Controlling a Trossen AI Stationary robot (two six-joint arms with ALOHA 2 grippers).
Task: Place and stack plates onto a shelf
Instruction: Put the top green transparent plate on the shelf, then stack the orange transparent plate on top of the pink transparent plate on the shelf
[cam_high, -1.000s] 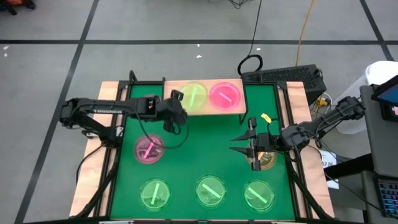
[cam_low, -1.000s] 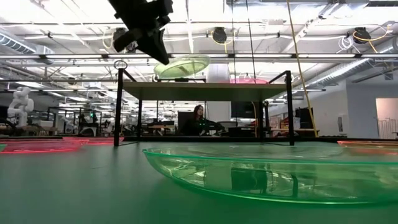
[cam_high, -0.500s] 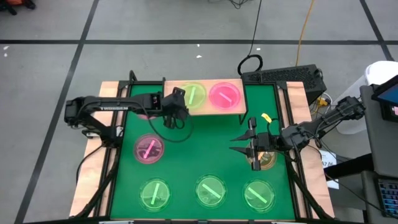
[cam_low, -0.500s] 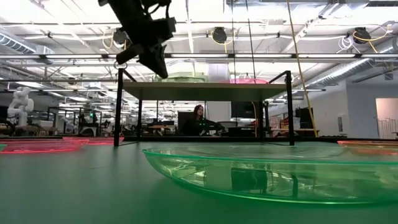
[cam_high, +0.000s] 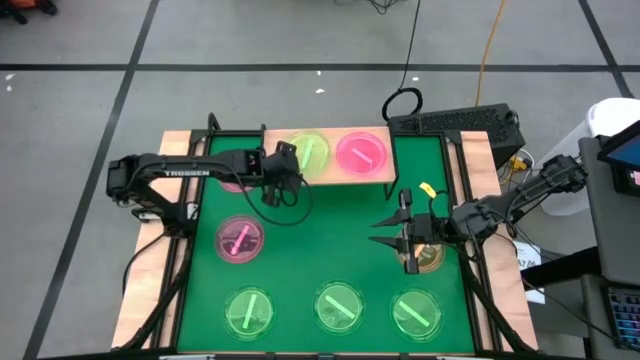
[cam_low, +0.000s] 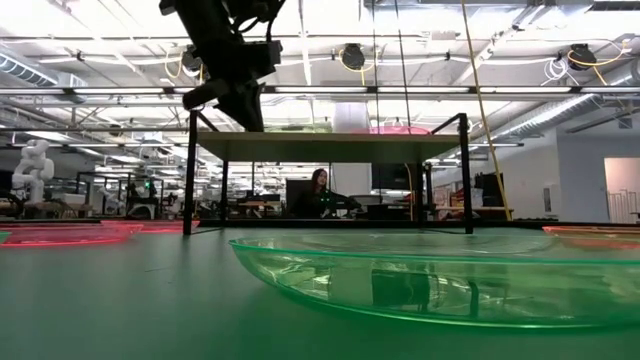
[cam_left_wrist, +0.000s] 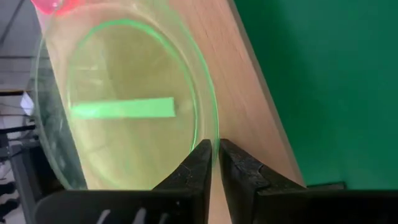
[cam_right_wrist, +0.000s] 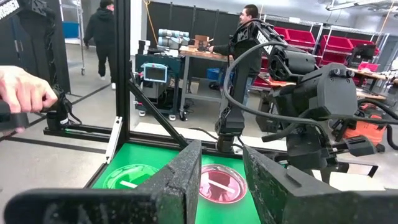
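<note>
Plates on the shelf (cam_high: 392, 172) number two so far, by the overhead count: a green plate (cam_high: 311, 153) and a pink plate (cam_high: 361, 152) side by side on the board, neither yet stacked. The left gripper (cam_left_wrist: 215, 163) sits at the shelf's edge, its fingers nearly together and pinching the green plate's rim, so release appears to be the step in hand. The pink plate lies just beyond the green one from that claw. Below the shelf, on the green mat (cam_high: 330, 232), five plates remain: a pink one and three green ones, plus an orange plate (cam_high: 430, 258) under the right gripper (cam_high: 404, 238), which hovers partly open, waiting.
</note>
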